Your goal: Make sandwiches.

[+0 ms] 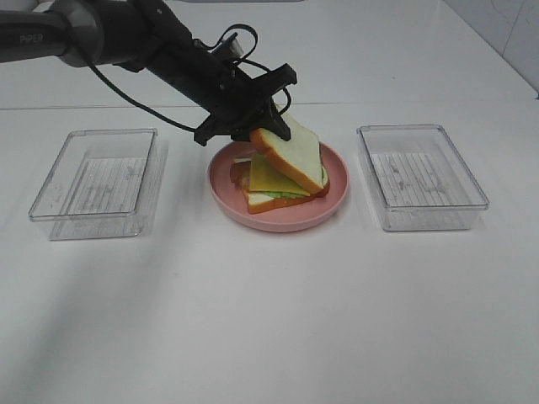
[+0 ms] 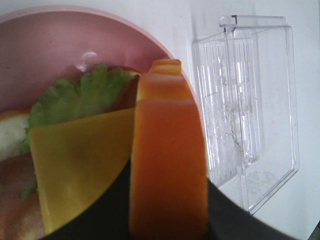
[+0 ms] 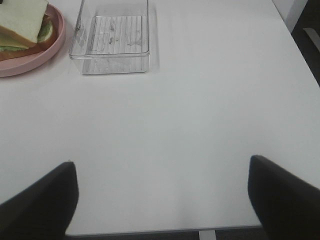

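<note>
White desk (image 1: 269, 320) fills the lower frame, bare in the foreground. Two clear trays sit on it, one at left (image 1: 94, 183), one at right (image 1: 421, 177). Between them, at centre, a pink plate (image 1: 278, 220) holds the sandwich (image 1: 282, 181). From the upper left, the left end effector (image 1: 271, 128) pinches the tilted top bread slice (image 1: 290, 151) by its crust, above cheese (image 1: 271, 175) and lettuce (image 2: 82, 95). Right end effector (image 3: 162, 200) hangs wide open over bare desk, holding nothing.

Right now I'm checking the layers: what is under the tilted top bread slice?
Under the top bread slice, held by the left gripper, show a cheese slice, lettuce and a bottom slice on the pink plate. Anything deeper is covered.
</note>
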Motion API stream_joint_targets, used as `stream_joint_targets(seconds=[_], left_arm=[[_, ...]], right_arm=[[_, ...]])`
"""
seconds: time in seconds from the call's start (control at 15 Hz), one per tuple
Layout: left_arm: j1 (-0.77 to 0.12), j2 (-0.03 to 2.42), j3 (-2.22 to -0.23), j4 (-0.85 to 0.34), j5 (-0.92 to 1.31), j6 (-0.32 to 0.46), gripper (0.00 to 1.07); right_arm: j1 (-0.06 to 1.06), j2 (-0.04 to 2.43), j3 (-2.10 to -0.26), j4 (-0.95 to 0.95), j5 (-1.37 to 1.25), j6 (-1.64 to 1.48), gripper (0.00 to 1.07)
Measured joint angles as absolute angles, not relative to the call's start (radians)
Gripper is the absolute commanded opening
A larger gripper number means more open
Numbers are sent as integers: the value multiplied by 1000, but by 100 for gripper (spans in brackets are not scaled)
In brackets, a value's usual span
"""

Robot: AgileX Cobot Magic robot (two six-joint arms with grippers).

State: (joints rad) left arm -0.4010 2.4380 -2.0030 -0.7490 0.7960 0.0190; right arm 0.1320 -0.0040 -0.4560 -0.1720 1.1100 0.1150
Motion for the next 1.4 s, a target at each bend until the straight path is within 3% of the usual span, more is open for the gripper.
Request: stream_joint_targets(seconds=[0.07, 0.13, 0.2, 0.27, 0.6, 0.87, 0.93, 1.2, 1.4], left_arm=[[-401, 2438, -2003, -743, 796, 13, 30], [-401, 2438, -2003, -724, 795, 0, 53], [-401, 2445, -2003, -691, 795, 0, 86], [-402, 2449, -2003, -668, 790, 0, 100], [-406, 2450, -2010, -624, 797, -31, 102], [-414, 2450, -2111, -433, 902, -115, 102], [-414, 2450, -2187, -336, 997, -149, 102], [-414, 2450, -2340, -191, 1194, -162, 102], [-414, 2436, -2382, -136, 1205, -162, 102]], right_arm=[[132, -4, -456, -172, 1110, 115, 90], [132, -4, -456, -172, 1110, 115, 90], [132, -4, -456, -172, 1110, 115, 90], [132, -4, -456, -172, 1110, 115, 90], [132, -4, -456, -172, 1110, 115, 90], [132, -4, -456, -172, 1110, 115, 90], [132, -4, -456, -172, 1110, 115, 90], [132, -4, -456, -172, 1110, 115, 90], [132, -4, -456, -172, 1110, 115, 90]])
